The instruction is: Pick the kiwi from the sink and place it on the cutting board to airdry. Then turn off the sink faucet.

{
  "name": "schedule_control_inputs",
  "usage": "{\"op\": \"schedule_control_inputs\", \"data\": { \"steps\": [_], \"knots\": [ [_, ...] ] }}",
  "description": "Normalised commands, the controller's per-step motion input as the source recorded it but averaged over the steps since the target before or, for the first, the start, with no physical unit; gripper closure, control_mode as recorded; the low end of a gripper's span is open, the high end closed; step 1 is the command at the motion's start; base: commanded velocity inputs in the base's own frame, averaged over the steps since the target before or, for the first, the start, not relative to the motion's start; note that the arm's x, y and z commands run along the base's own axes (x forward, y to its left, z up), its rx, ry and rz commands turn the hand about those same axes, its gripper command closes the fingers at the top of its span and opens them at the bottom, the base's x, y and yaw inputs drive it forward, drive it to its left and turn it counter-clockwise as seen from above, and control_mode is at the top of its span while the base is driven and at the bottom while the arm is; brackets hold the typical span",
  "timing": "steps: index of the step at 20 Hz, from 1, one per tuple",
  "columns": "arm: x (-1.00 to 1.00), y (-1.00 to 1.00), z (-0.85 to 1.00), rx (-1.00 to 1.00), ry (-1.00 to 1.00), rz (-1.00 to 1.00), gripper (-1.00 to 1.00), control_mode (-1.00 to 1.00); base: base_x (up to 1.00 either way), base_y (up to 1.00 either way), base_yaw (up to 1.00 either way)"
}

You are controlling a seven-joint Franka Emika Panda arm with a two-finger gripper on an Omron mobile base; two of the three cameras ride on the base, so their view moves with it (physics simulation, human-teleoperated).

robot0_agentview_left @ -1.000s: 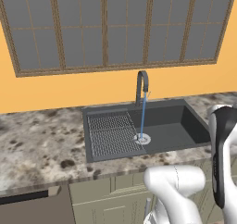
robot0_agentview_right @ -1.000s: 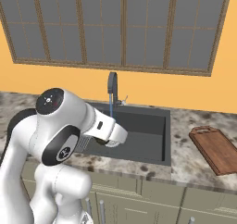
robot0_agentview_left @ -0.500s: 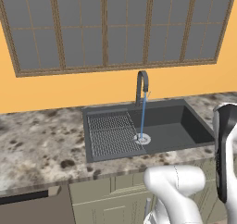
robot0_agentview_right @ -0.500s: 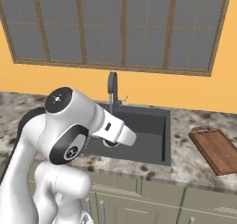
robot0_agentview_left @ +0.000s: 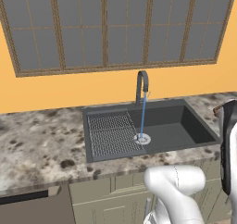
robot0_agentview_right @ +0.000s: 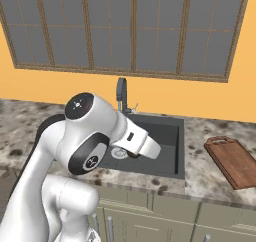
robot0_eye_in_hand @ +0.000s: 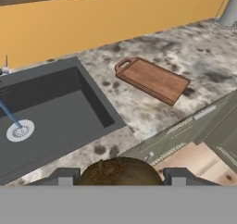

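The arm is swinging across the lower frame: in the right base view its forearm now reaches further toward frame centre than in the two earlier pictures, ending over the sink's right part rather than over its drain, while the rest of the scene is staying put, so the base is not driving. Judgement: the pick step looks done and the carry toward the cutting board (robot0_agentview_right: 232, 161) is under way; placing and shutting off the water are both still to do. The sink is sitting mid-frame in the left base view with its wire rack (robot0_agentview_left: 111, 134) on the left half. The cutting board is lying at the upper centre of the hand view on the speckled counter (robot0_eye_in_hand: 194, 56), well apart from the basin, bare. The sink faucet (robot0_agentview_left: 141, 85) is still running, a thin blue stream falling to the round drain (robot0_agentview_left: 142, 138). The gripper (robot0_eye_in_hand: 120, 177) is closing on the kiwi (robot0_eye_in_hand: 119, 171), held between the two dark tips at the bottom centre of the hand view. The kiwi is showing as a brown, fuzzy-textured dome, only its upper part visible.
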Motion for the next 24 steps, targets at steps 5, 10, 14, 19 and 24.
{"op": "schedule_control_inputs", "data": {
  "steps": [5,10,14,19,24],
  "knots": [
    [0.05,-0.36,-0.02,0.0,0.0,-0.05,1.0,-1.0,0.0,0.0,0.0],
    [0.1,-0.37,-0.02,0.0,0.0,-0.04,1.0,-1.0,0.0,0.0,0.0],
    [0.03,-0.34,0.0,0.0,0.0,-0.01,1.0,-1.0,0.0,0.0,0.0],
    [0.08,-0.37,0.0,0.0,0.0,0.0,1.0,-1.0,0.0,0.0,0.0],
    [0.13,-0.38,-0.04,0.0,0.01,0.0,1.0,-1.0,0.0,0.0,0.0]
  ]
}}
